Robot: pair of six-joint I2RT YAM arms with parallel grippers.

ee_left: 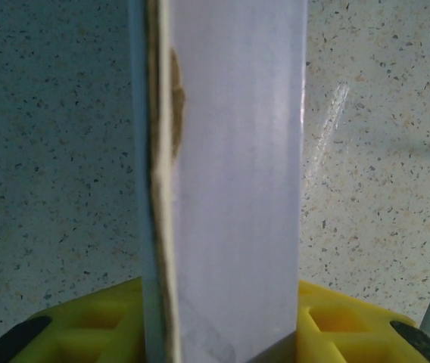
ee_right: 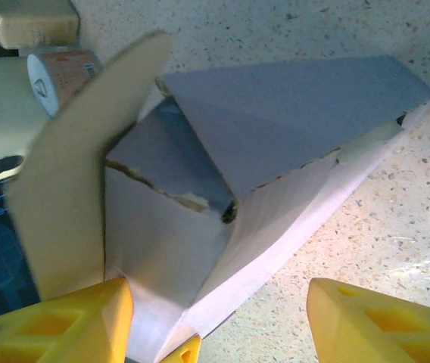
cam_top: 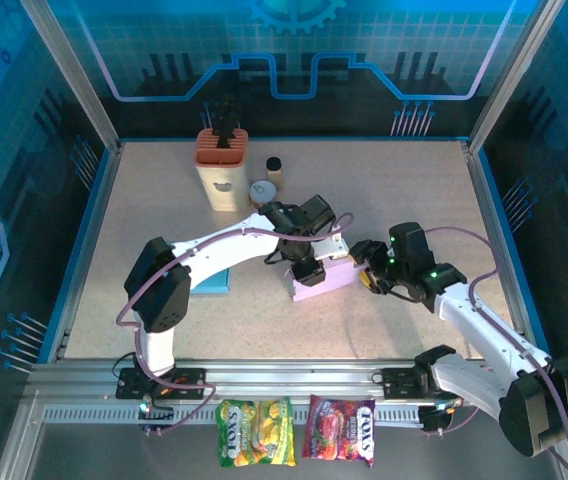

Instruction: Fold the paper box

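As the overhead cam sees it: the pale lilac cardboard paper box (cam_top: 324, 285) lies mid-table. Its long axis runs left to right, with the right end tipped slightly away from the arm bases.
Who's where: the left gripper (cam_top: 307, 270) is over the box's left end and the right gripper (cam_top: 369, 272) is just off its right end, so the box sits between the two.
Left wrist cam: one lilac panel (ee_left: 238, 189) stands straight up the frame, with the left gripper (ee_left: 215, 296) straddling it, a yellow finger (ee_left: 86, 325) on each side.
Left claw state: honestly can't tell if it's pinching the panel or just sitting around it, the view's too close.
Right wrist cam: the box's open end (ee_right: 275, 128) faces this claw, and a raw brown flap (ee_right: 71, 181) sticks up on the left.
Right claw state: the right gripper (ee_right: 219, 295) is spread wide, holding nothing, with the box corner poking in between the fingers.
The bit that matters: the box is dead ahead of the right claw, so my guess is the right arm does the flap tucking.
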